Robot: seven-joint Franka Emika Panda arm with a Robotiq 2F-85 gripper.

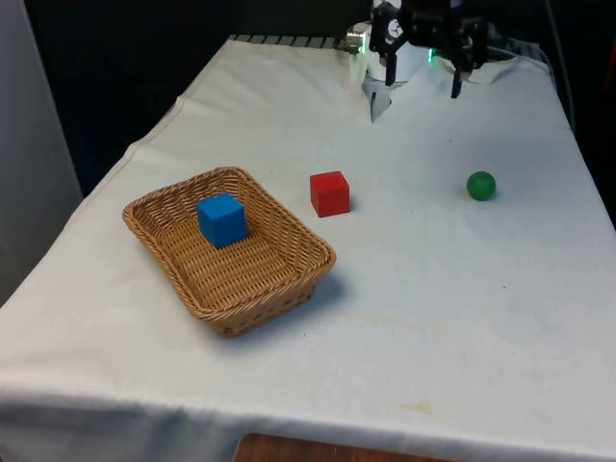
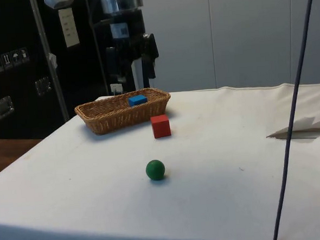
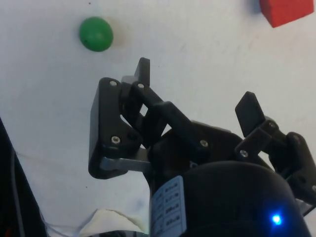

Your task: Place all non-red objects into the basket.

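The wicker basket [image 1: 229, 252] lies nearest in the front view, toward that view's left, and serves here as the landmark. A blue cube [image 1: 221, 219] already sits inside it, on the woven floor close to the far wall; the side view shows the blue cube [image 2: 137, 99] just above the rim of the basket [image 2: 123, 109].

The green ball [image 1: 481, 186] is the other non-red thing. It rests on the white tablecloth [image 1: 433, 289], well apart from the basket, toward the front view's right. In the side view the ball [image 2: 155, 170] lies nearer the camera than the basket, alone on the cloth.

Between basket and ball, just beside the basket's far right corner but not touching it, stands the red cube [image 1: 330, 193], upright on the cloth; the side view places it [image 2: 161, 126] just in front of the basket.

The gripper [image 1: 423, 89] hangs high above the table, about as far back as the ball and the red cube. Its jaws stand apart with nothing between them; the wrist view shows both fingers [image 3: 251, 109] spread over bare cloth, with the ball [image 3: 96, 33] and a corner of the red cube [image 3: 285, 11] beyond them.
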